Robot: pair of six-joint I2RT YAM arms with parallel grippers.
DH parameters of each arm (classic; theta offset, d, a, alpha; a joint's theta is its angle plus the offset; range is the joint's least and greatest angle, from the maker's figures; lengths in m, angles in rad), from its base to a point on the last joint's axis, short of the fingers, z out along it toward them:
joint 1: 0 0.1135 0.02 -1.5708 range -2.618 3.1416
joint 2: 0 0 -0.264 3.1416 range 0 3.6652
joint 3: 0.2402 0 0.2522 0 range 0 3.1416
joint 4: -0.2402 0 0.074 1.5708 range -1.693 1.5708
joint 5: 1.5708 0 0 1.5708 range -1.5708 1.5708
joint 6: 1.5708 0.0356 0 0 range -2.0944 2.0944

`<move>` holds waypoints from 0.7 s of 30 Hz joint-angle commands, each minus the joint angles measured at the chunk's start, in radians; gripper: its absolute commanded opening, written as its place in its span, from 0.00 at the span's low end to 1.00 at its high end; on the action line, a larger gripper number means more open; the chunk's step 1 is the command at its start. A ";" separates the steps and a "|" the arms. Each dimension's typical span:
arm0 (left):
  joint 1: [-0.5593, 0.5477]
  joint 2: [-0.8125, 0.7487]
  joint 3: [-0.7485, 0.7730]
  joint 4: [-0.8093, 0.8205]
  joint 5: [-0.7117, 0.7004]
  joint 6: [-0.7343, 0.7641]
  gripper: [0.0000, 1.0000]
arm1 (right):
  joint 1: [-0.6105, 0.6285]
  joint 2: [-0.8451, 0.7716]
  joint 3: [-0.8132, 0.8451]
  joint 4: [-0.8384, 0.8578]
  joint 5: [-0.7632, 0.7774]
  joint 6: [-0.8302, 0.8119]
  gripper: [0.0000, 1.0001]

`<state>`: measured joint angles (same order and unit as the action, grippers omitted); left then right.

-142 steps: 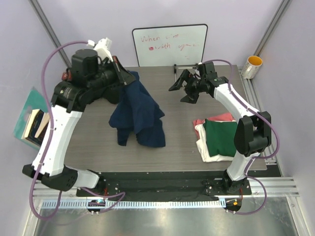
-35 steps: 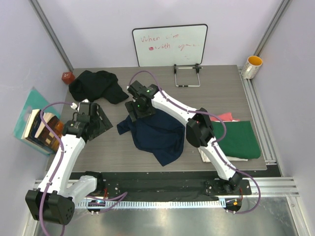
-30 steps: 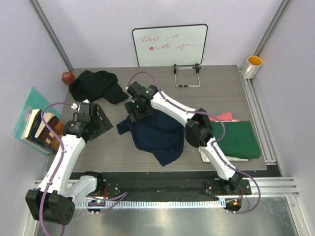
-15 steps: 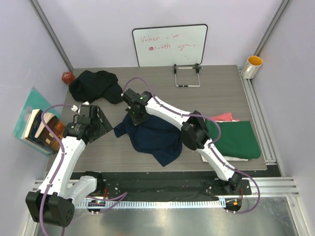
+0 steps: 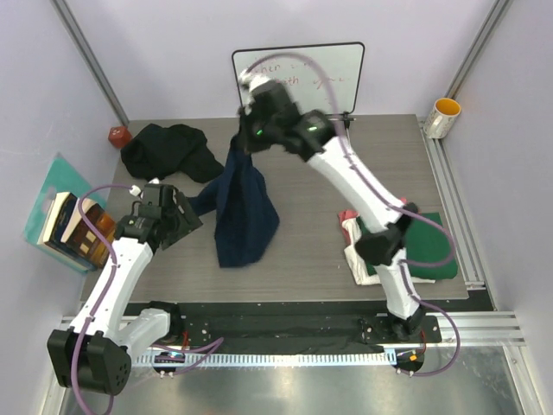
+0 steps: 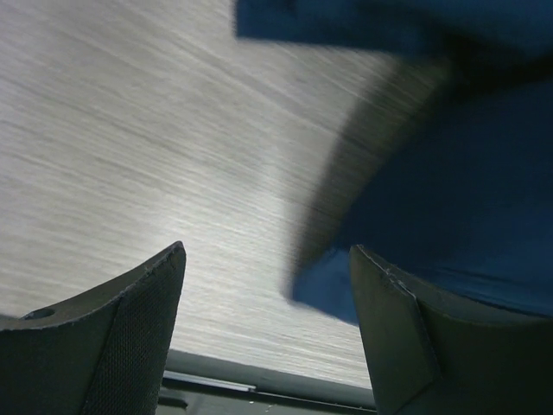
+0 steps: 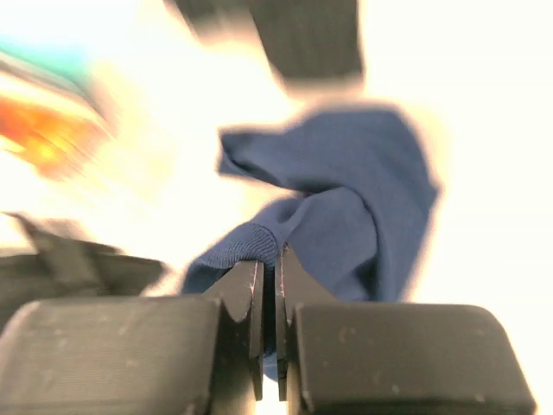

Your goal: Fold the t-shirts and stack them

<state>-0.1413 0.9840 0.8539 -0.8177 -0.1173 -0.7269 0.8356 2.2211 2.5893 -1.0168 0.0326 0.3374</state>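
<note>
navy t-shirt (image 5: 242, 212) hangs bunched over the middle of the counter (image 5: 302, 251), its edge pinched in the clenched right end effector (image 7: 269, 277). left end effector (image 6: 268, 259) gapes released just beside the low cloth. black t-shirt (image 5: 168, 151) crumpled back left, green t-shirt (image 5: 432, 255) folded at right

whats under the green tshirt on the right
Showing: a cream-white cotton t-shirt at its left edge, a pink-red t-shirt at the far corner; the dark green t-shirt covers the rest.

The navy t-shirt (image 5: 242, 216) is soft matt cloth; the table (image 5: 307, 233) matt wood-grain.
</note>
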 commanded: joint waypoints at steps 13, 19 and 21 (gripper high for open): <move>0.006 0.044 0.027 0.117 0.097 -0.028 0.77 | -0.402 -0.512 -0.055 0.491 -0.372 0.313 0.01; 0.006 0.033 -0.007 0.120 0.108 -0.035 0.77 | -0.406 -0.459 -0.104 0.443 -0.468 0.357 0.01; 0.006 0.031 -0.024 0.127 0.113 -0.043 0.77 | -0.406 -0.411 -0.049 0.402 -0.483 0.357 0.01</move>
<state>-0.1413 1.0348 0.8558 -0.7303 -0.0238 -0.7532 0.4309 1.7355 2.4886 -0.5892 -0.3607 0.6468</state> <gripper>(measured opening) 0.770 0.069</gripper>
